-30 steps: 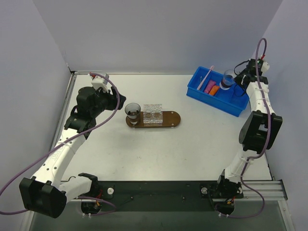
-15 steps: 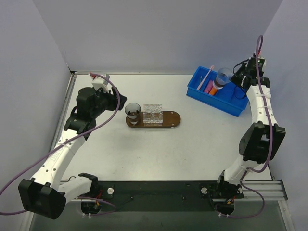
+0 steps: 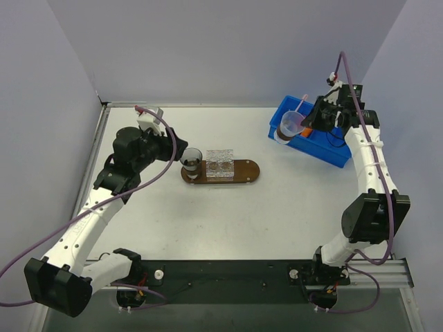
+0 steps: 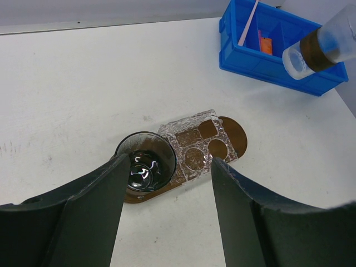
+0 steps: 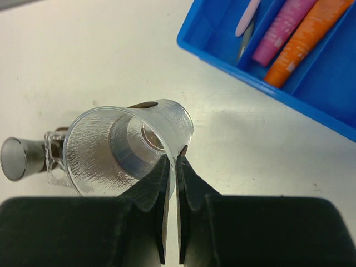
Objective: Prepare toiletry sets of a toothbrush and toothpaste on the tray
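Grip: right gripper pinched shut on the wall of the clear cup, one finger inside the rim and one outside.
Tilt: on its side, open mouth toward the wrist lens.
Change: raised out of the blue bin within the last second and swung left; now hanging over the bin's left end, on the side facing the tray.
Meaning: probably a second cup on its way to the tray before anything gets loaded. No set started yet.
Other arm: left gripper spread wide and holding nothing, poised just in front of the dark cup; edged a little nearer the tray than a second ago.
Tray contents: dark cup on the left end, clear holder with round holes beside it in the middle, right end bare wood.
Toothbrush: leaning in the bin's left compartment, not gripped.
Toothpaste: magenta tube and orange tube side by side in the next compartment, well apart from the tray.
Right wrist view alone: the pinch on the cup wall, and both tubes nearly full length.
Left wrist view alone: the holes in the holder and the inside of the dark cup, apparently empty; of the tubes, only a glimpse of orange.
Top view alone: both arms together.
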### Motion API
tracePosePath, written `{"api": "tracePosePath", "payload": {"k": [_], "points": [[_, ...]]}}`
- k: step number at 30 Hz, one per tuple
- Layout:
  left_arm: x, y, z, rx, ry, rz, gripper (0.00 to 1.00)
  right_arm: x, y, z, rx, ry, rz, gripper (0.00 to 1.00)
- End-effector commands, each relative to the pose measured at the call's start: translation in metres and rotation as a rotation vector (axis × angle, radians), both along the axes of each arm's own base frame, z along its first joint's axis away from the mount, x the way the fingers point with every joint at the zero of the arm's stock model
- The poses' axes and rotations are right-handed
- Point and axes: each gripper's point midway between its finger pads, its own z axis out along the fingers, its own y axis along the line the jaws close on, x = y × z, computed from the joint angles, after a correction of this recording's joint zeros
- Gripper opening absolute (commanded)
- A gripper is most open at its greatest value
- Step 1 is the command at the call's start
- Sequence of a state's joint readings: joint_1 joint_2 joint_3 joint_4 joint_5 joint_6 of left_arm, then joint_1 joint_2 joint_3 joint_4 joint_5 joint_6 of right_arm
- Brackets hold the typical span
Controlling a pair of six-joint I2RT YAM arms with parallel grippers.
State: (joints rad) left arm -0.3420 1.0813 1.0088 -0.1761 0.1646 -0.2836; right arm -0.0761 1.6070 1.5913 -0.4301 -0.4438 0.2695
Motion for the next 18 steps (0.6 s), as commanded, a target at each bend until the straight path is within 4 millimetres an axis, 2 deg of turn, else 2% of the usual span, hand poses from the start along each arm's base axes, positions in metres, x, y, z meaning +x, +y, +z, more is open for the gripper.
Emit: {"api": "tracePosePath", "payload": {"k": [1, 8, 10, 14, 18], "points": [[-0.004, -0.006, 0.031, -0.02, -0.088, -0.028, 0.7, -0.024, 0.026, 0.035, -0.039, -0.075, 0.179, 0.0], [-0.007, -0.01, 0.032, -0.02, -0.092, -0.044, 0.7, -0.046, 0.036, 0.022, -0.106, -0.067, 0.262, 0.0], [-0.009, -0.014, 0.033, -0.024, -0.094, -0.062, 0.7, -0.053, 0.048, 0.017, -0.14, -0.073, 0.323, 0.0], [-0.016, -0.028, 0.036, -0.017, -0.113, -0.141, 0.7, -0.061, 0.062, 0.011, -0.158, -0.078, 0.405, 0.0], [-0.03, -0.059, 0.032, -0.021, -0.091, -0.255, 0.7, -0.072, 0.08, 0.004, -0.226, -0.085, 0.489, 0.0]]}}
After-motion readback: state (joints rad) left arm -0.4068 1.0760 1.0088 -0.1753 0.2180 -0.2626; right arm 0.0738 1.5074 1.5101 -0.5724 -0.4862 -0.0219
